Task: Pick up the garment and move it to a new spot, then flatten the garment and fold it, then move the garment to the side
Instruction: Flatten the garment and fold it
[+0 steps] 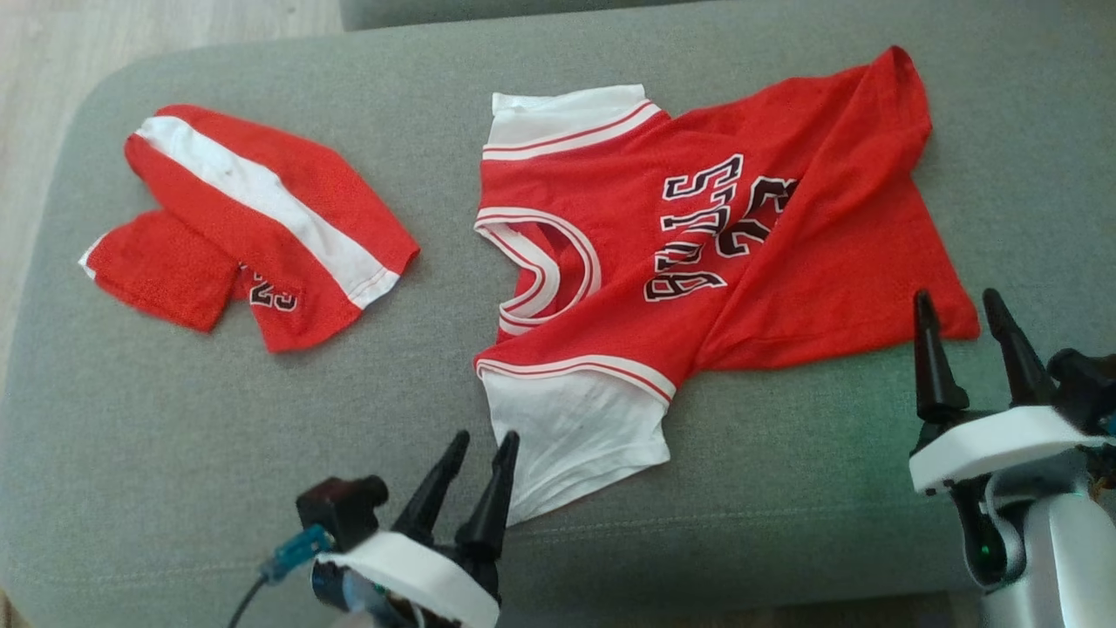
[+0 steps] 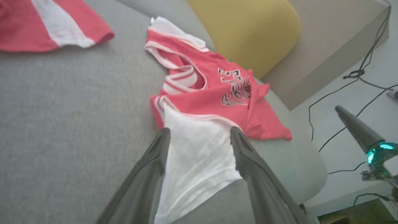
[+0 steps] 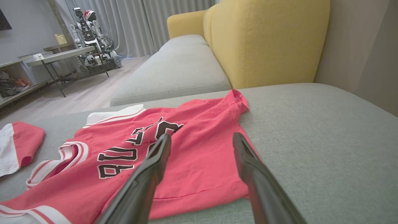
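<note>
Red-and-white shorts are lying at the left of the grey sofa cushion, while the left pincer is hovering released, its fingers framing a white sleeve of the garment — the red jersey is sprawling rumpled across the cushion's middle, collar pointing toward the shorts. At right, the right pincer is hanging with fingers spread, gripping nothing, just beside the red hem.
</note>
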### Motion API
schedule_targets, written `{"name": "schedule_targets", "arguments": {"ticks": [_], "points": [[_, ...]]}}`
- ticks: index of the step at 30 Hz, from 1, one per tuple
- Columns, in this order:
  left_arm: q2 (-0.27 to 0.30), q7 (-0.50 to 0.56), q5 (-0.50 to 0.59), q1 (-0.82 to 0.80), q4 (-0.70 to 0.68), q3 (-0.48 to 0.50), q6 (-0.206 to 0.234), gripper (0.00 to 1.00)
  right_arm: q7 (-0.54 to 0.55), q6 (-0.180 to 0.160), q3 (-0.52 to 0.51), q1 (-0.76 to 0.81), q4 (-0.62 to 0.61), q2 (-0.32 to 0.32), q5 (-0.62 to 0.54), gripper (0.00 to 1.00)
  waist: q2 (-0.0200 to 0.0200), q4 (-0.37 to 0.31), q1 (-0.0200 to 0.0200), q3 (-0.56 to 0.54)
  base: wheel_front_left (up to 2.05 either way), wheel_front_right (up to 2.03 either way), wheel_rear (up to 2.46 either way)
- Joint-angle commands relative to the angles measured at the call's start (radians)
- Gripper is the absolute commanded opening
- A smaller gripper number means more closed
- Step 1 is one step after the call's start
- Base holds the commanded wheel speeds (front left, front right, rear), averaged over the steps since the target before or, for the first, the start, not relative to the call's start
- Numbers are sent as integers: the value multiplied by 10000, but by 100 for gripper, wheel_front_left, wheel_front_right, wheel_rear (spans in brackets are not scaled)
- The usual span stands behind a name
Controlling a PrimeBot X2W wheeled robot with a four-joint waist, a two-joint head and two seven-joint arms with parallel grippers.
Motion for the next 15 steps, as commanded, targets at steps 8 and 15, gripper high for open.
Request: {"name": "schedule_targets", "arguments": {"ticks": [8,15], "points": [[497,309,60,-697,1230,-425,-16,100,-162,-4,166,-417,-265,-6,56,100,-1,-184,1,302,0,0,0],[498,250,265,-1263,2082,-931,-25,100,-190,-4,-148,-615,97,-5,-81,100,-1,-291,1,354,0,0,0]]}}
